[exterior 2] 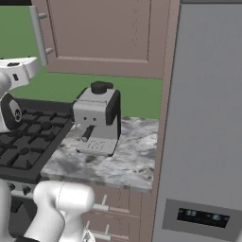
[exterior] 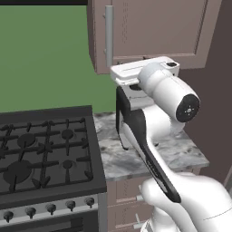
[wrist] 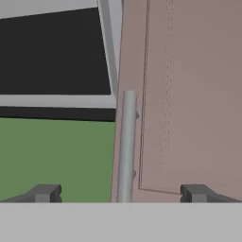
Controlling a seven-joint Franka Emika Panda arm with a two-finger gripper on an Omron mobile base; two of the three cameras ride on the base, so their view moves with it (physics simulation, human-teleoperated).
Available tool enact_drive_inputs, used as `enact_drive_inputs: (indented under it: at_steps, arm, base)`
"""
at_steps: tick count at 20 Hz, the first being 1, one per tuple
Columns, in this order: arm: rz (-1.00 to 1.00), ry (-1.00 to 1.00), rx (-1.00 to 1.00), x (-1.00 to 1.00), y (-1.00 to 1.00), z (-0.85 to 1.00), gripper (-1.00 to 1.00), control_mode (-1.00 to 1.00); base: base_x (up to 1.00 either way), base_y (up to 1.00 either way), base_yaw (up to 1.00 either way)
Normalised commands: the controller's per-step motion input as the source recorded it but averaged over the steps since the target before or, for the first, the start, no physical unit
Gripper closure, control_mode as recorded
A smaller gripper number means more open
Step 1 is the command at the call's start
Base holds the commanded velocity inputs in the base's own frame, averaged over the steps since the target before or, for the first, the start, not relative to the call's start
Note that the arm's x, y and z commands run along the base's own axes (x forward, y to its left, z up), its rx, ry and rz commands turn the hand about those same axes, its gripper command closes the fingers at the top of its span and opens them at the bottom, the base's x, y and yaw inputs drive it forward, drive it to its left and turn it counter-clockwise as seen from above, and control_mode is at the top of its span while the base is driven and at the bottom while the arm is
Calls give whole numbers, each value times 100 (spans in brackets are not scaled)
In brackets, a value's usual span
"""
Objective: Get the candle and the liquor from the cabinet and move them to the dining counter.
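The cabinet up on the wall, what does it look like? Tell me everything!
The cabinet is mauve-brown, looks like painted wood, and hangs on the wall above the marbled worktop, beside the green wall. Its panelled door is shut. A long silver bar handle runs straight up and down along the door's left edge. The open gripper sits right in front of the handle, one finger each side, not touching it yet.

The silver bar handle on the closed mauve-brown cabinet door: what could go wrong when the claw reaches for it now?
1. The open claw stands before the silver bar handle but has not reached it; closing too early would catch only air.
2. The bar sits close to the mauve-brown cabinet door, so a fingertip may strike the panel.
3. The grey coffee machine stands below; a dropping arm might hit it.
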Motion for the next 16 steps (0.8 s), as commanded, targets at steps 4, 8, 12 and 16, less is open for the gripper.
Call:
enact_drive_inputs:
  at_steps: [4, 8, 12, 16]
  arm:
    - [0, -1, 0, 27, 7, 0, -100, -100]
    - [-2, -3, 0, 34, 14, 0, -100, -100]
    - [-3, -4, 0, 36, 11, 0, -100, -100]
    - [-6, -4, 0, 38, 2, 0, -100, -100]
  base:
    - [0, 0, 0]
    - [0, 0, 0]
    - [0, 0, 0]
    - [0, 0, 0]
